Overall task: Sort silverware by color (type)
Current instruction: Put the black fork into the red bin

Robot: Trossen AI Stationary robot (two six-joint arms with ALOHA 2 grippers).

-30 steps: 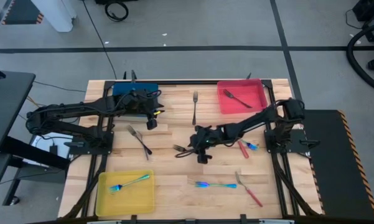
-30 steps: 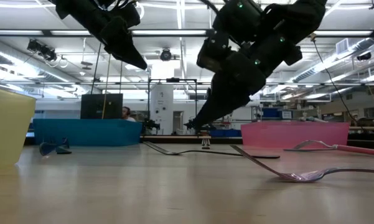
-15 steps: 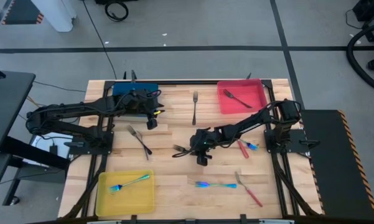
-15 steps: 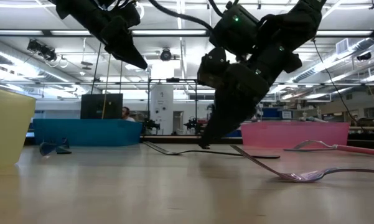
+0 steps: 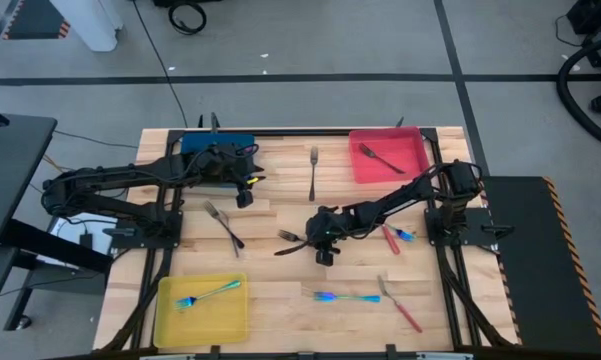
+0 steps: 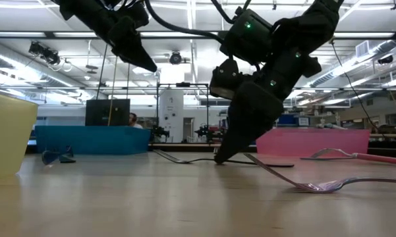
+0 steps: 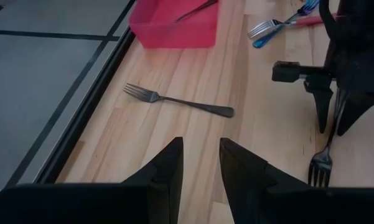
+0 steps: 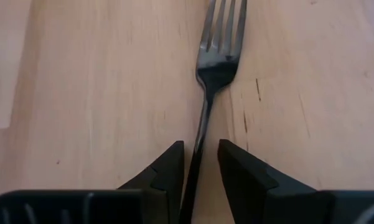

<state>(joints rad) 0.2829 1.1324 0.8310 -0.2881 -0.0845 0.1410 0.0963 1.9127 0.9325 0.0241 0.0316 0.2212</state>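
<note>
Counting four grey forks (image 5: 313, 172), two trays (image 5: 389, 157) occupied

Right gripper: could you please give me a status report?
Right gripper open, astride dark fork handle mid-table. Left gripper open, waiting by blue tray. Nothing obstructing.

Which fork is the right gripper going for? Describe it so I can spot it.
Start at the red tray at the table's far right, then follow the right arm to the table's middle. The right gripper straddles a dark grey fork; unlike the other loose grey forks, its handle runs between open fingers.
</note>
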